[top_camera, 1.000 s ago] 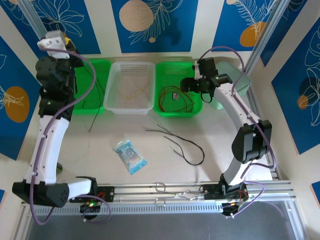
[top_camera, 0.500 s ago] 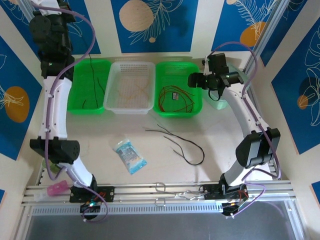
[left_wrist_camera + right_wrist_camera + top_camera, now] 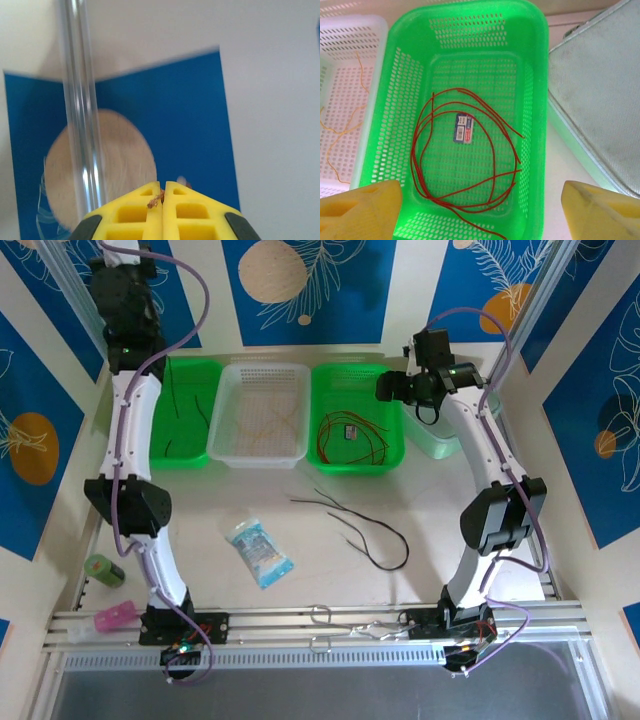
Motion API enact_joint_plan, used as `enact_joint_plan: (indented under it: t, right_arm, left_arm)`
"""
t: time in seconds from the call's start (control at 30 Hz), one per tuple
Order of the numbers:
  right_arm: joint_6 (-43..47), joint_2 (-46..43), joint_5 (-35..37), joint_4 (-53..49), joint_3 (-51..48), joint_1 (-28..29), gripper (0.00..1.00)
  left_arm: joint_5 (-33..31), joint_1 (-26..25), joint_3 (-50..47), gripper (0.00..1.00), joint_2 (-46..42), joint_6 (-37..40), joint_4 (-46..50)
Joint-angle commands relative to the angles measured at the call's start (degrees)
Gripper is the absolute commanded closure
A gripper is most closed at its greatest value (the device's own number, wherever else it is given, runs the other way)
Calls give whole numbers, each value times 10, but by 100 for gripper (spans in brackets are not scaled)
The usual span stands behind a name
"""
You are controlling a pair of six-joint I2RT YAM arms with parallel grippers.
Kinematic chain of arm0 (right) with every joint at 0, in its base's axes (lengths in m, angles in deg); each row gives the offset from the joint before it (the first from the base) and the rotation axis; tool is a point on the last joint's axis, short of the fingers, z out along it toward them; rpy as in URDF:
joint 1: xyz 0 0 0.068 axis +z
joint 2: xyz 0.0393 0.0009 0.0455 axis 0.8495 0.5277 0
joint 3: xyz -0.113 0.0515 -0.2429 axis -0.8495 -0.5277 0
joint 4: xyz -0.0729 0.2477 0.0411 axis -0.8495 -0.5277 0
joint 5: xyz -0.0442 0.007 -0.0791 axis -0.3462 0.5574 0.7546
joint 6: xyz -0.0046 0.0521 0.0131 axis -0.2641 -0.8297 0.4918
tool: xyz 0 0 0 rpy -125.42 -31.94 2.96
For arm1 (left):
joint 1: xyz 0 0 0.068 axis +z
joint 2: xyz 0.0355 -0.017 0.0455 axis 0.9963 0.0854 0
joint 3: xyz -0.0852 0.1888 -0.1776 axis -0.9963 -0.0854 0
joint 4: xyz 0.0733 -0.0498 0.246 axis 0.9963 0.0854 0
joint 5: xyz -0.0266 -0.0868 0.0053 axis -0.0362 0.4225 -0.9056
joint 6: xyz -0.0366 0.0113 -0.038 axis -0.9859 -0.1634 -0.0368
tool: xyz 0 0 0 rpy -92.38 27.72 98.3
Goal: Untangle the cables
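Left tool: pinched shut, high up | right tool: spread wide above green basket of red cables | black cables on surface

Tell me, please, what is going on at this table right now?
Cables are being sorted into baskets. The right claw hangs open over the green basket of red cables. The left claw is shut, raised high. Yellow cables lie in the white basket; dark cables lie loose on the table.
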Motion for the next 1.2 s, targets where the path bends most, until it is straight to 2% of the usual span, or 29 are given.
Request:
enact_joint_plan:
  t: [0.0, 0.13, 0.23, 0.4, 0.5, 0.6, 0.87, 1.1, 1.17]
  right_arm:
    - [-9, -1, -12, -19, 22, 8, 17]
    - [-6, -10, -13, -19, 9, 8, 17]
    - [-4, -24, -14, -9, -10, 7, 17]
    - [-9, -39, -17, 6, -38, 7, 17]
    - [-14, -43, -23, 11, -49, 7, 17]
    - [-14, -49, -25, 13, -55, 8, 17]
    - [-14, -62, -17, 9, -59, 6, 17]
    - [-15, -83, -10, 9, -79, 5, 17]
    - [-13, -88, -9, 10, -86, 4, 17]
  left_arm:
    - [-50, 13, -112, 100, -22, -15, 16]
    - [-29, 42, -202, 100, -34, -166, 142]
    - [11, 62, -255, 100, -30, -254, 210]
    - [16, 61, -332, 100, -24, -301, 256]
    - [-12, 61, -364, 100, -14, -351, 296]
    - [-1, 63, -396, 100, -7, -362, 300]
    - [82, 81, -353, 100, 74, -407, 375]
    - [197, 102, -295, 100, 152, -461, 452]
    - [205, 106, -285, 100, 155, -468, 466]
